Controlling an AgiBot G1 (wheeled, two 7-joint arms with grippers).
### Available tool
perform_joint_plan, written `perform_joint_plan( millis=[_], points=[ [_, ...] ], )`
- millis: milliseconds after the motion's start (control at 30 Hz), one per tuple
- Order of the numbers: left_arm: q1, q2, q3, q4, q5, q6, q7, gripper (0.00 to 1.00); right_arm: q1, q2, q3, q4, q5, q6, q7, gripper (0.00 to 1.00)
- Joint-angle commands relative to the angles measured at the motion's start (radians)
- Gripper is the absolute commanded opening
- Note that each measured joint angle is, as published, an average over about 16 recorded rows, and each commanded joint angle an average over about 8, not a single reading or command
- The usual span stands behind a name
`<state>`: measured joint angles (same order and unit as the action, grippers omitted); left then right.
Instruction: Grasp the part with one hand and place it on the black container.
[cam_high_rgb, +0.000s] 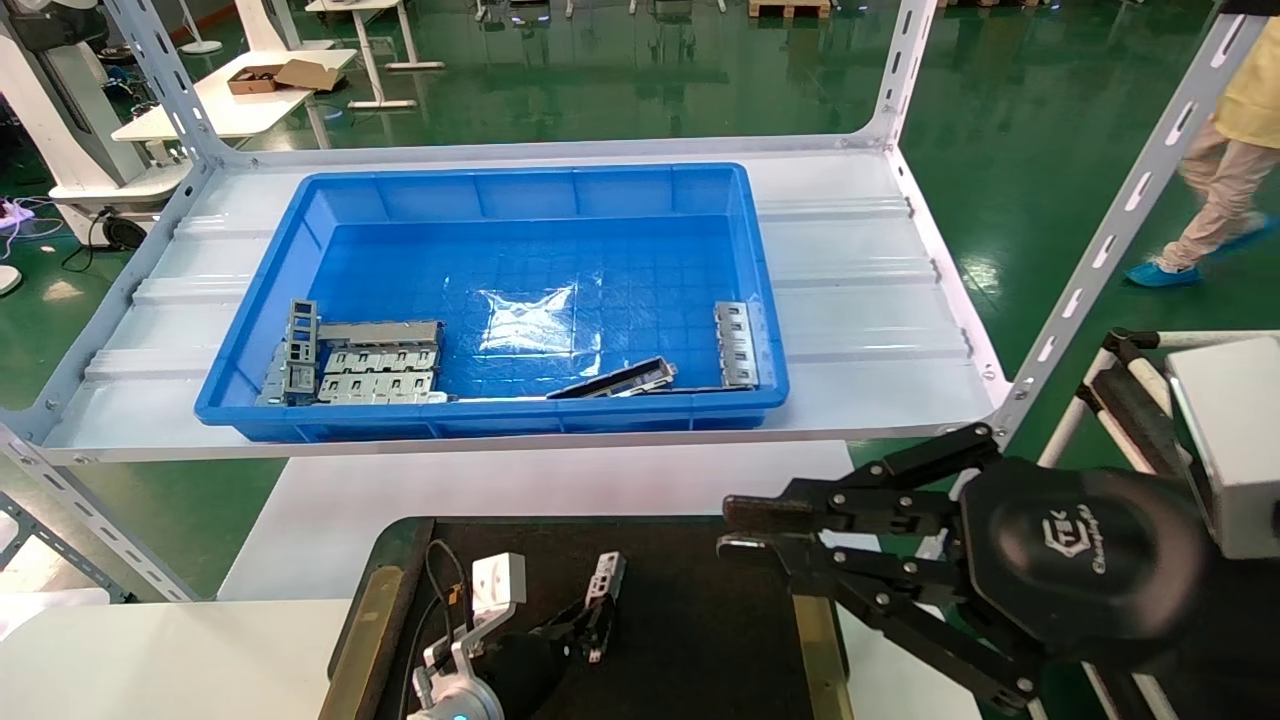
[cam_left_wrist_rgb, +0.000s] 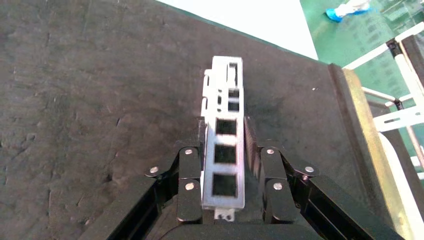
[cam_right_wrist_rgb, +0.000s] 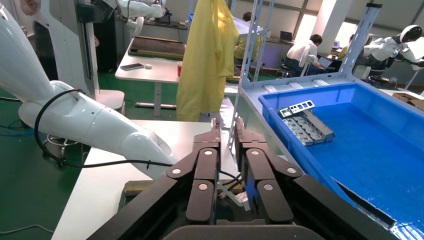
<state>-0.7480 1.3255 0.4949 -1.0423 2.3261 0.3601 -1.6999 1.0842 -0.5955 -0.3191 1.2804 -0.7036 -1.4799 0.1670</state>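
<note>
The part (cam_high_rgb: 607, 580) (cam_left_wrist_rgb: 225, 140), a slim silver bar with dark rectangular cut-outs, is over the black container (cam_high_rgb: 700, 620) (cam_left_wrist_rgb: 100, 100) near its middle. My left gripper (cam_high_rgb: 598, 615) (cam_left_wrist_rgb: 226, 147) reaches in from the near edge. It is opening around the part's near end, one finger on each long side, and the far end sticks out past the fingertips. My right gripper (cam_high_rgb: 735, 531) (cam_right_wrist_rgb: 227, 125) hovers by the container's right gold rim (cam_high_rgb: 812, 640). Its fingers are a narrow gap apart with nothing between them.
On the shelf behind stands a deep blue bin (cam_high_rgb: 500, 180). It holds wide grey cages (cam_high_rgb: 380, 360), a dark strip (cam_high_rgb: 615, 380) and a silver bar (cam_high_rgb: 737, 343). Slanted shelf posts (cam_high_rgb: 1110, 240) flank the bin. A person (cam_high_rgb: 1225, 170) walks at the far right.
</note>
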Motion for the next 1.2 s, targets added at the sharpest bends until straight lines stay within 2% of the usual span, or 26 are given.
perform_joint_plan(
  millis=[33, 367, 600, 767, 967, 1100, 1200],
  points=[
    [0.005, 0.005, -0.014, -0.016, 0.032, 0.014, -0.023, 1.00, 0.000, 0.000, 0.000, 0.000, 0.000, 0.000, 0.000, 1.00],
    [0.027, -0.022, -0.030, -0.188, 0.103, 0.091, -0.085, 1.00, 0.000, 0.000, 0.000, 0.000, 0.000, 0.000, 0.000, 1.00],
    [0.029, -0.103, 0.024, -0.310, 0.029, 0.112, -0.016, 1.00, 0.000, 0.000, -0.001, 0.000, 0.000, 0.000, 0.000, 1.00],
    [0.009, -0.179, 0.111, -0.324, -0.133, 0.067, 0.116, 1.00, 0.000, 0.000, -0.001, 0.000, 0.001, 0.000, 0.000, 1.00],
    [-0.037, -0.275, 0.207, -0.330, -0.402, 0.041, 0.336, 1.00, 0.000, 0.000, -0.001, 0.000, 0.001, 0.000, -0.001, 1.00],
    [-0.067, -0.336, 0.224, -0.331, -0.614, 0.100, 0.521, 1.00, 0.000, 0.000, -0.001, 0.000, 0.001, 0.000, -0.001, 1.00],
    [-0.077, -0.384, 0.194, -0.330, -0.797, 0.197, 0.693, 1.00, 0.000, 0.000, -0.001, 0.000, 0.001, 0.001, -0.001, 1.00]
  ],
)
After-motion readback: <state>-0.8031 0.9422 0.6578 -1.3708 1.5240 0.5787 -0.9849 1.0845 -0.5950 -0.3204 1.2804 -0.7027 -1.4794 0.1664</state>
